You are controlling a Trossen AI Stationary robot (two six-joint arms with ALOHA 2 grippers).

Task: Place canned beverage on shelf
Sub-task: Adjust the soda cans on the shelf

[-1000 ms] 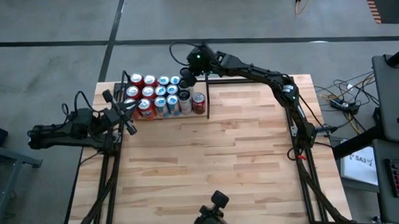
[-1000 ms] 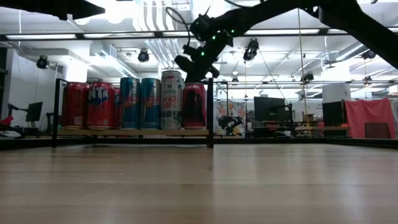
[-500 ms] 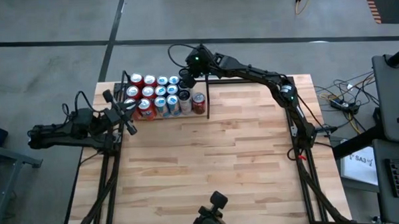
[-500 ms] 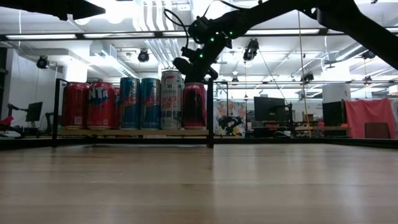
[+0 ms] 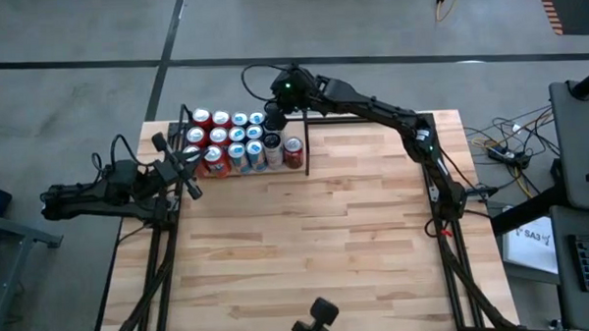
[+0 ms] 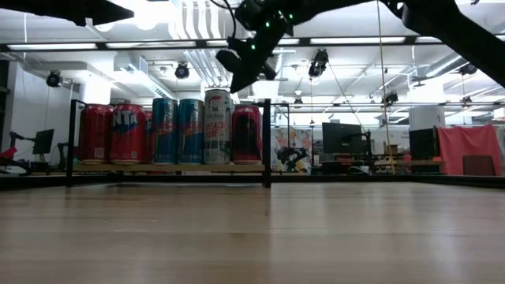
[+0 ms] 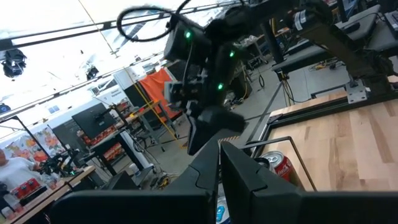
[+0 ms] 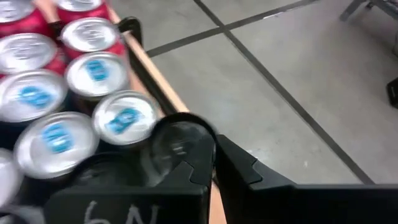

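The bench (image 5: 307,244) has a light wood top, and grey floor (image 5: 74,36) is around it. Beside the bench's right edge lie cables (image 5: 505,143) on the floor. Behind the bench, the room has monitors (image 6: 341,138) and a red cloth (image 6: 465,146).

Red cans (image 6: 113,132), blue cans (image 6: 177,130), one white-silver tall can (image 6: 218,126); tops silver, some blue-tabbed (image 8: 124,118). Shelf (image 6: 170,167) frame black, plank light wood. Table (image 5: 307,244) pale striped wood.

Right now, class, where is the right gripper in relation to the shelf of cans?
In the high view, the right gripper hangs over the right rear corner of the shelf; in the low view it sits above the can tops, clear of them.
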